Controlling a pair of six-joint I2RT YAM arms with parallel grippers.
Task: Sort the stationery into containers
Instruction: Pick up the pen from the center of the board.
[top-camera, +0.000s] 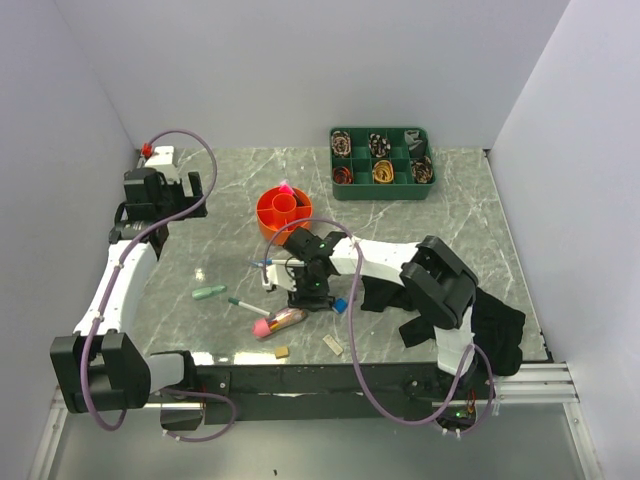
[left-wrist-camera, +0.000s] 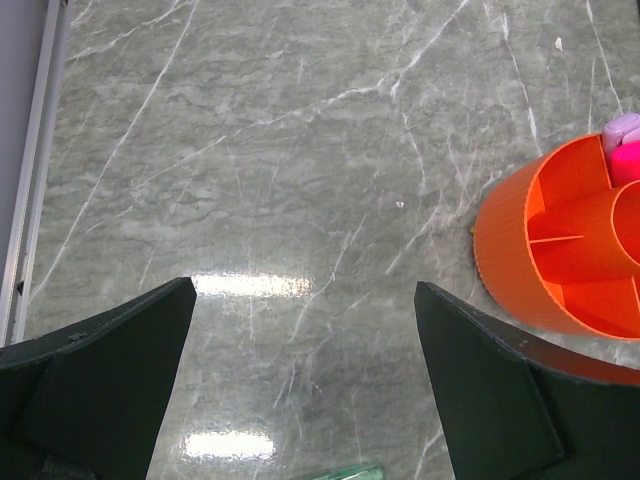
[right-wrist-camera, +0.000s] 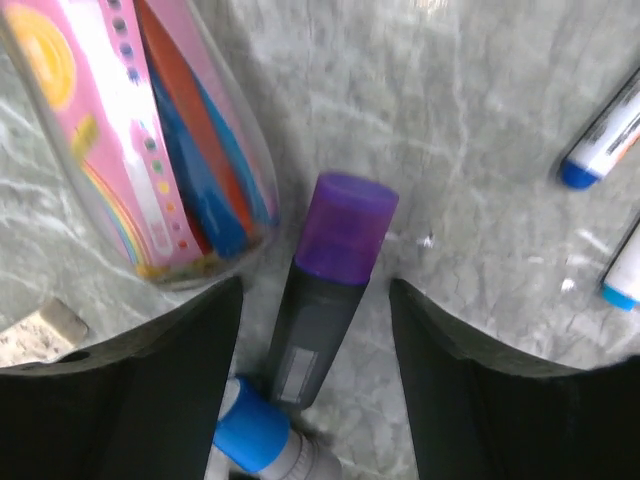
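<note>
Now the right end effector (right-wrist-camera: 315, 345) is partly open and closing, low over the worktop (right-wrist-camera: 480, 100) — the purple-capped marker (right-wrist-camera: 340, 225) lies between its fingers (right-wrist-camera: 180, 370). Next it must squeeze, lift, and carry it to the orange organiser (top-camera: 270, 225).

This looks like a robot test lab. Plain white walls (top-camera: 300, 60) box in a small marble-look counter (top-camera: 450, 230). Two robot arms, left (top-camera: 120, 280) and right (top-camera: 380, 262), are bolted along its near edge.
</note>
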